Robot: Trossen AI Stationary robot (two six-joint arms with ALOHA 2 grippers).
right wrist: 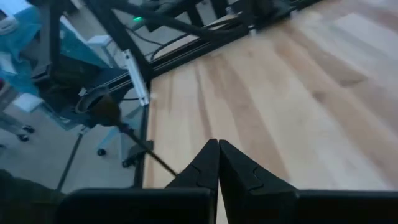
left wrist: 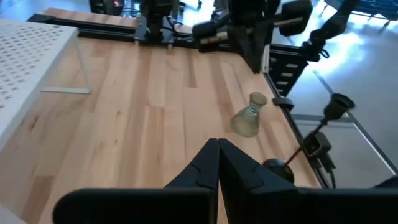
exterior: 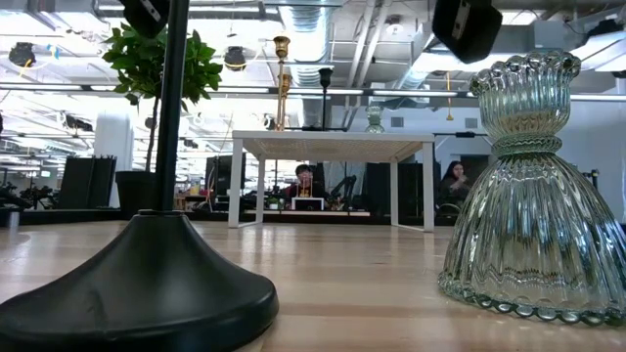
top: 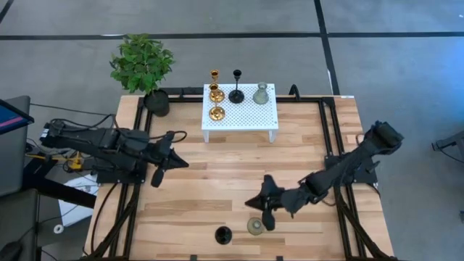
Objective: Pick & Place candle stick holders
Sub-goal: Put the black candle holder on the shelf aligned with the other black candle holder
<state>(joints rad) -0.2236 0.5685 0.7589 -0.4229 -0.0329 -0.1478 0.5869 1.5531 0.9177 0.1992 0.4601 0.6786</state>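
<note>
Pale wooden planks form the table top, on which a small white perforated stand is set toward the far edge. On that stand four holders are seen from above: a tall shiny gold candle stick holder at the far left corner, a second gold holder just in front of it, a slim black candle stick holder with a round base in the middle, and a ribbed grey-green glass holder to its right. Near the front edge of the table, well apart from the stand, a second black holder with a domed round base and a second grey-green ribbed glass holder stand upright, near each other but not touching; in the low view the same black base and glass holder fill the foreground.

The right gripper is held just beside the front glass holder, and its fingers are seen pressed together with nothing between them. The left gripper is held over the left part of the table, well apart from every holder, its fingers likewise closed on nothing. A green leafy plant in a black pot stands at the far left corner.
</note>
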